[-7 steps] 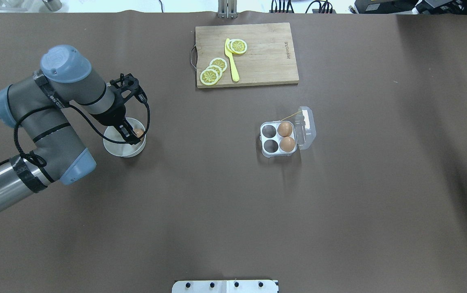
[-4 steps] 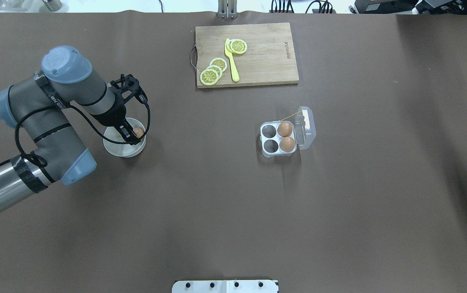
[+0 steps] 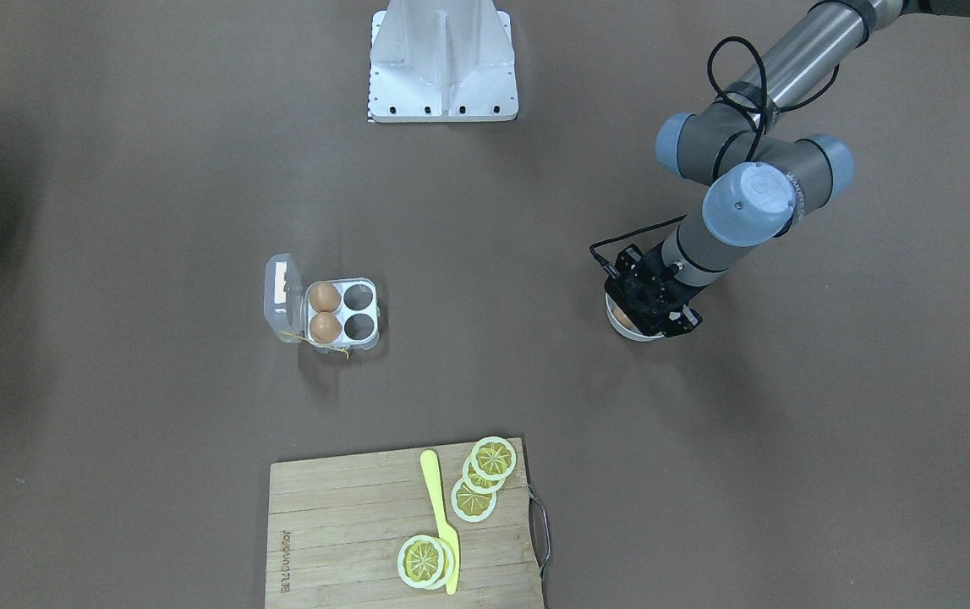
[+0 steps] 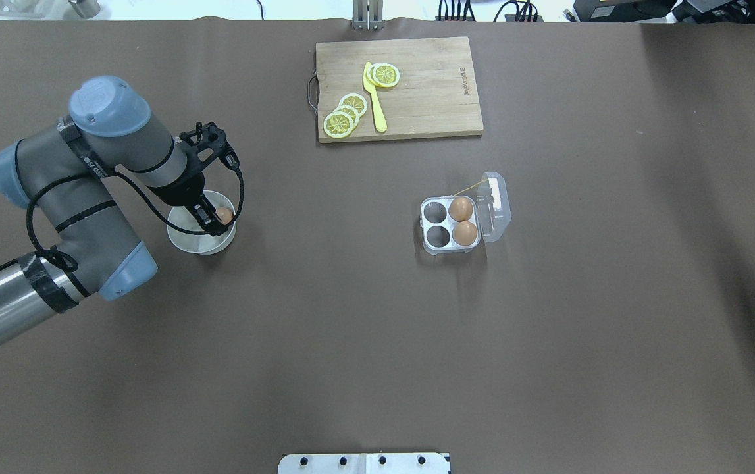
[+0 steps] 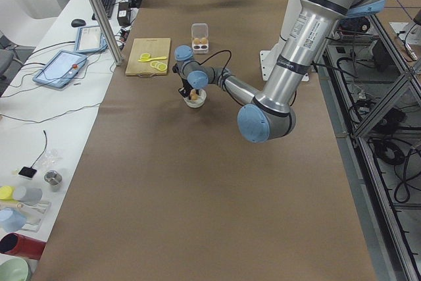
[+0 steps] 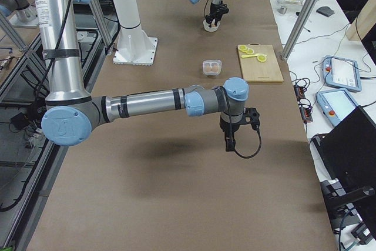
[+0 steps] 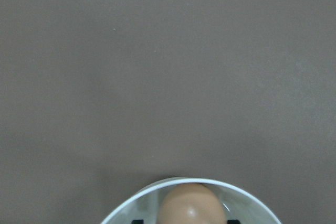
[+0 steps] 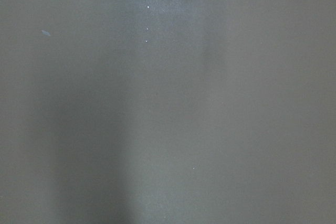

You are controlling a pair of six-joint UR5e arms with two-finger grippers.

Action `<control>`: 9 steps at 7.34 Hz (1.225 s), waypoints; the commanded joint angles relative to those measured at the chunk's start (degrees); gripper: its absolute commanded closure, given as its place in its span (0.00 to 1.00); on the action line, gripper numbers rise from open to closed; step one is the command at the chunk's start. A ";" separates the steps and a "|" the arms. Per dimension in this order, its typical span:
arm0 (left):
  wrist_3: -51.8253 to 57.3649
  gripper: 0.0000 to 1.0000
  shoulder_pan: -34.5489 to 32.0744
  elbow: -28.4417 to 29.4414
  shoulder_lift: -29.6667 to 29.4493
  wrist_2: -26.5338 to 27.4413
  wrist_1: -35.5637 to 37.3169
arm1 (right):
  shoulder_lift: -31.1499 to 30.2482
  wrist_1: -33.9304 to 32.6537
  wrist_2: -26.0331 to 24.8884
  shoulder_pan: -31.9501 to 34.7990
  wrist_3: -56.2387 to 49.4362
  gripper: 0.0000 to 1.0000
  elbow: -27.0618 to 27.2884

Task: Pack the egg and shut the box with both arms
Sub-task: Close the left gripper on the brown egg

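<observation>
The counter (image 4: 377, 342) carries the left arm (image 4: 87, 197), shifted slightly from a second ago. The open box (image 4: 424, 230) sits mid-counter, unmoved. In the white bowl (image 4: 193, 242) near the left edge, the left claw (image 4: 212, 220) straddles the egg (image 4: 224, 214) (whether it is clamped, I cannot tell). The egg's long axis points at the bowl's far rim. The right claw (image 6: 229, 144) is empty; whether it is open or closed, I cannot tell.
</observation>
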 commanded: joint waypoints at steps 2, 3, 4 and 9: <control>0.09 0.49 0.01 0.09 0.00 0.00 -0.03 | 0.00 0.00 0.00 -0.09 0.00 0.00 0.00; 0.09 0.52 0.01 0.09 0.09 0.00 -0.03 | 0.00 0.00 0.00 -0.09 0.00 0.00 -0.09; 0.09 0.55 -0.08 0.01 0.00 0.00 -0.03 | 0.00 0.00 0.00 -0.09 0.00 0.00 -0.09; 0.09 0.55 -0.87 -2.62 0.35 -0.35 0.14 | 0.09 0.09 0.00 -0.26 0.09 0.00 0.00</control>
